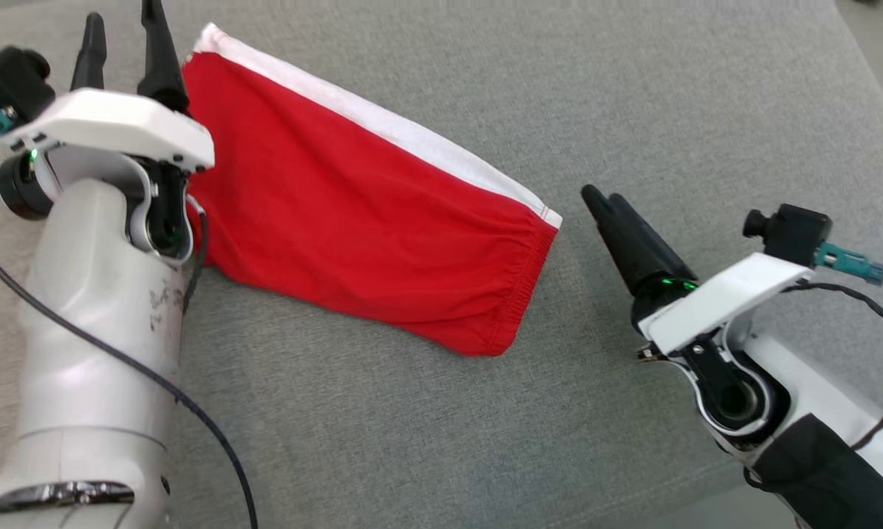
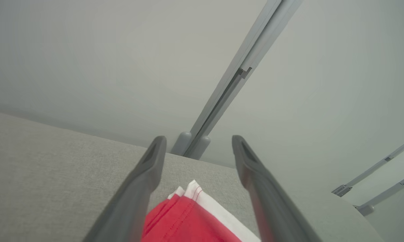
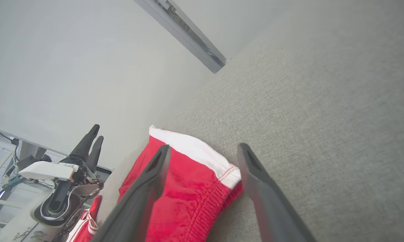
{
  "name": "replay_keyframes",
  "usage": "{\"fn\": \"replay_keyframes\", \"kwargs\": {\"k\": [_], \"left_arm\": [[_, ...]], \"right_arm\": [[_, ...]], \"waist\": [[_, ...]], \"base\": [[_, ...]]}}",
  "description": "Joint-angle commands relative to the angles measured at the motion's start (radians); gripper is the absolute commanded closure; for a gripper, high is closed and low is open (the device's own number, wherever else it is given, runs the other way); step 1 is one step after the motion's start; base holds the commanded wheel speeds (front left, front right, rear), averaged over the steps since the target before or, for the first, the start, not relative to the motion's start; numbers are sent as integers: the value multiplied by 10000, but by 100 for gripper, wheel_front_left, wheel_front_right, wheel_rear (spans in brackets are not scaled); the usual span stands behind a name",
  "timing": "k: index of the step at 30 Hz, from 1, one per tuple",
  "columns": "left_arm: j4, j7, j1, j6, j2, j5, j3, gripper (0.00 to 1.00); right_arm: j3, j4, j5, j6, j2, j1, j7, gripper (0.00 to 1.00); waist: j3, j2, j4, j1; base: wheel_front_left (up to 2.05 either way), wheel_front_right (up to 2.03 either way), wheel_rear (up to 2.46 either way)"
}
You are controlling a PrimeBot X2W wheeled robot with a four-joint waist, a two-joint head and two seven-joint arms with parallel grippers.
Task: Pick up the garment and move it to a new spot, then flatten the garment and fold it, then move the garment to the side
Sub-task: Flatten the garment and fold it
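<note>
Nearest, by the right-hand edge of the grey upholstered surface [image 1: 412, 426], the right gripper [image 1: 602, 195] has its fingers spread and empty, tips aimed at the elastic waistband [image 1: 522, 294] and just short of it. Folded flat, the red shorts [image 1: 353, 220] lie slantwise across the middle, the white side stripe [image 1: 383, 121] along their far edge. At their far-left end the left gripper [image 1: 123, 22] is spread too, its fingers above the table to the left of the hem corner and gripping nothing.
</note>
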Motion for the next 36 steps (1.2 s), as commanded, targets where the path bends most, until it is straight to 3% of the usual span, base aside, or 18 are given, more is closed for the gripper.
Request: {"fn": "replay_keyframes", "kwargs": {"k": [1, 7, 14, 20, 28, 36], "left_arm": [[-123, 5, 159, -46, 42, 95, 36, 0], [-1305, 5, 1368, -274, -48, 529, 222, 0], [-3042, 5, 3295, -356, -53, 924, -484, 0], [-4577, 5, 5039, 6, -57, 1276, -1313, 0], [-5935, 5, 7153, 532, -55, 1360, -2042, 0], [-6731, 5, 8748, 1083, -47, 1634, -2323, 0]], "right_arm": [[-108, 8, -140, 4, -113, 155, -66, 0], [-839, -103, -1179, 4, -199, 935, -66, 0], [-1822, -505, -2067, 6, -175, 2046, -65, 0], [-2511, -656, -2725, 6, -161, 2983, -66, 0], [-3236, -926, -4551, 4, 97, 4038, -66, 0], [-4384, -959, -7694, 4, 674, 4982, -67, 0]], "waist": [[-263, 0, 205, 0], [-967, 0, 595, 0], [-1824, 0, 1136, 0], [-2461, 0, 1678, 0], [-3198, 0, 2159, 0], [-3756, 0, 2487, 0]], "base": [[0, 0, 0], [0, 0, 0], [0, 0, 0], [0, 0, 0], [0, 0, 0], [0, 0, 0]]}}
